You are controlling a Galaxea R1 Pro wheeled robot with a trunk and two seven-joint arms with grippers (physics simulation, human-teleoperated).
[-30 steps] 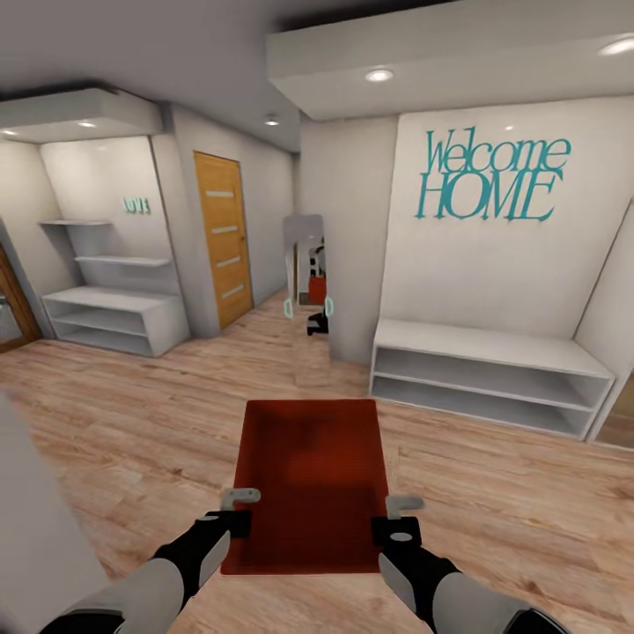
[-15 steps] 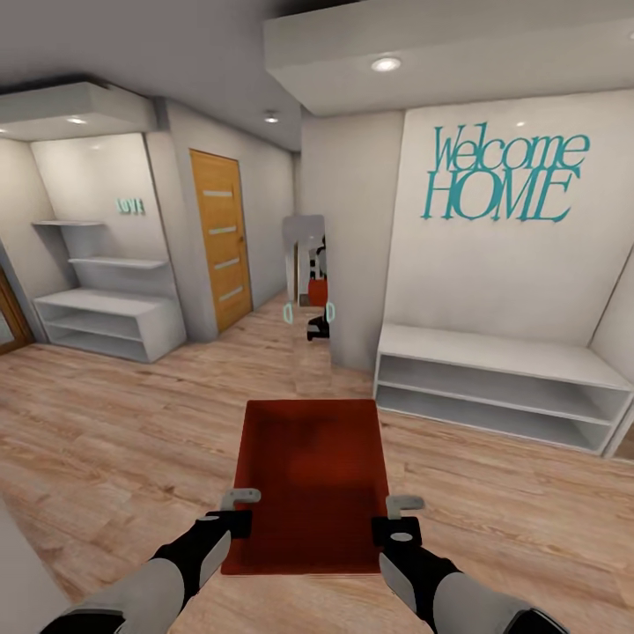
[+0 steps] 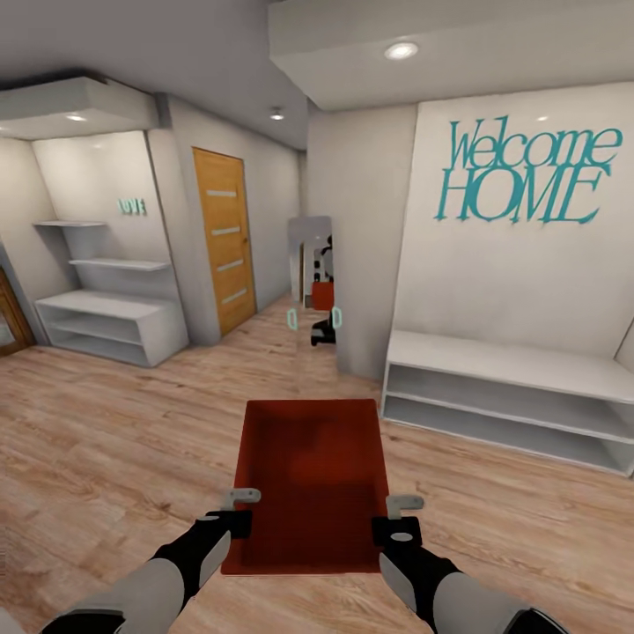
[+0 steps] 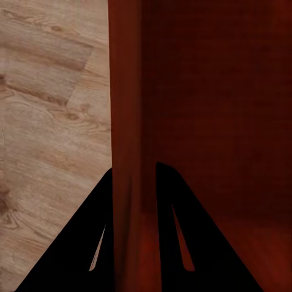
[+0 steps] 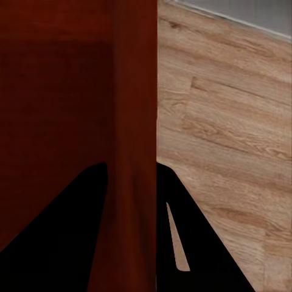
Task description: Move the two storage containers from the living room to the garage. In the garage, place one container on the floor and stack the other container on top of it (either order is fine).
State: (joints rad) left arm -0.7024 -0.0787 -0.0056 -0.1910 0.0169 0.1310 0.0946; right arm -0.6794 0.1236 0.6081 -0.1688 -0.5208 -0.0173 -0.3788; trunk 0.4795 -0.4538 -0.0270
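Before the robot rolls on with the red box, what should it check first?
1. Left gripper pinches the storage container wall between its fingers: ok.
2. Right gripper pinches the opposite wall: ok.
3. Container rides level between both arms: ok.
4. Container looks empty inside: ok.
5. Wood-plank floor just ahead is open: ok.
6. Whether the wood door leads to the garage: cannot tell.
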